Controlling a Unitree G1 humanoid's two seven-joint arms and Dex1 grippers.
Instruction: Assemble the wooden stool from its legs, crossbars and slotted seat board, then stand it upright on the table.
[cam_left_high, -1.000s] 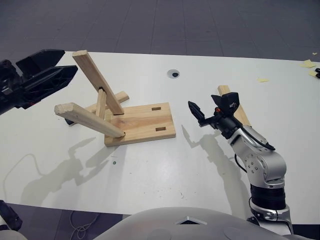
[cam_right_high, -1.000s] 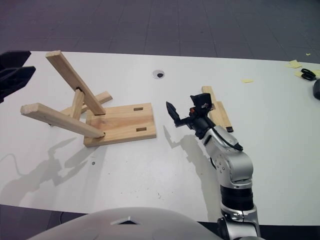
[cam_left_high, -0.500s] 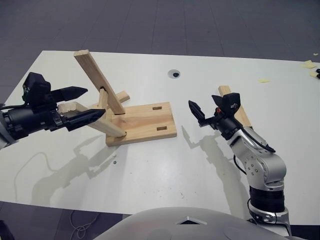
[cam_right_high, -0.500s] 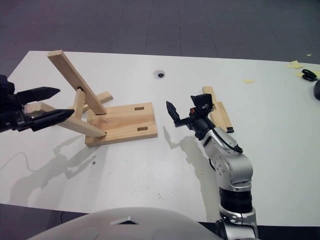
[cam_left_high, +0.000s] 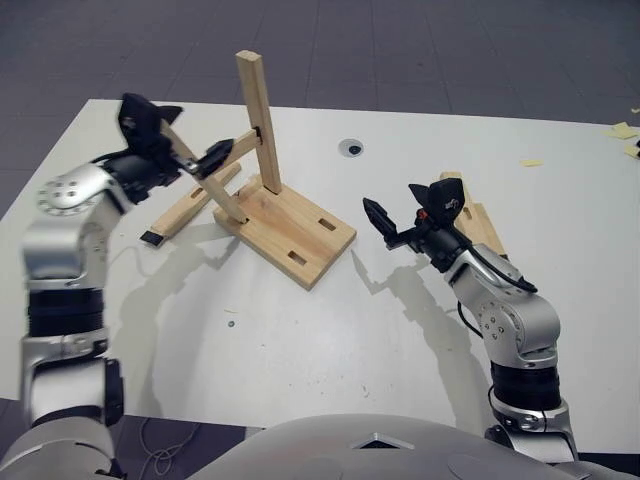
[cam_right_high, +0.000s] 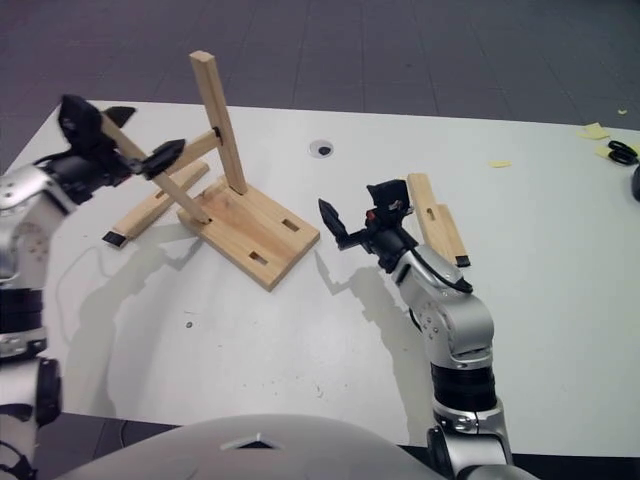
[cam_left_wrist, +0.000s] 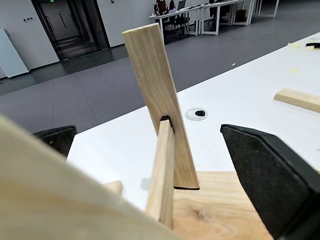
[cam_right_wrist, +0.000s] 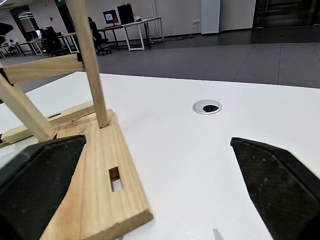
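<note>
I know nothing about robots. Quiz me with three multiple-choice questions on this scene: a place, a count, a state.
1. Where is the right end effector? A over the table, right of the seat board; B on the floor; C inside a box.
2. How many empty slots show in the seat board? A none; B two; C five.
3. The right end effector is: A open; B shut on a leg; C shut on a crossbar.
Answers: 1A, it hovers beside the board; 2B, two dark rectangles show; 3A, its fingers stand apart, empty.
</note>
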